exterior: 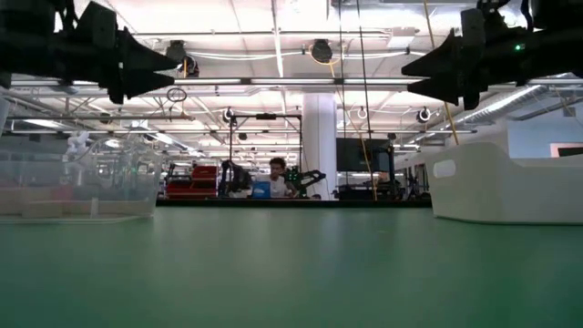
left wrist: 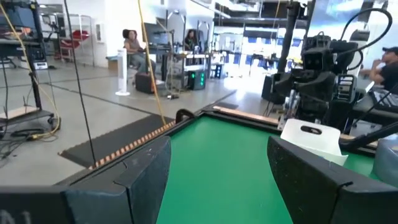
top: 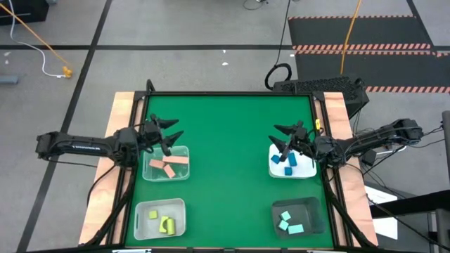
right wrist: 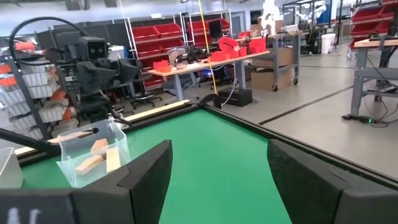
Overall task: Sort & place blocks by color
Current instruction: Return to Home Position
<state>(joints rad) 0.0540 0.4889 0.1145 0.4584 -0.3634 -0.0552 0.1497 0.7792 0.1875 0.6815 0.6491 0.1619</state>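
Four trays hold the blocks. Salmon blocks (top: 169, 166) lie in a clear tray (top: 149, 173) at the left. Yellow-green blocks (top: 166, 224) lie in a white tray (top: 144, 226) at the near left. Blue blocks (top: 287, 160) lie in a white tray (top: 304, 173) at the right. Teal blocks (top: 289, 221) lie in a dark tray (top: 309, 208) at the near right. My left gripper (top: 176, 129) hovers open over the clear tray's far edge, pointing level toward the table's middle. My right gripper (top: 275, 133) hovers open over the blue blocks' tray, pointing level across the table. Neither holds anything.
Bare green table surface (top: 228, 154) lies between the two grippers and the tray pairs. Light wooden strips (top: 121, 119) and a black rim border the table. Across the table, the left wrist view shows the white tray (left wrist: 310, 138) and the right wrist view the clear tray (right wrist: 93, 155). People sit in the room beyond.
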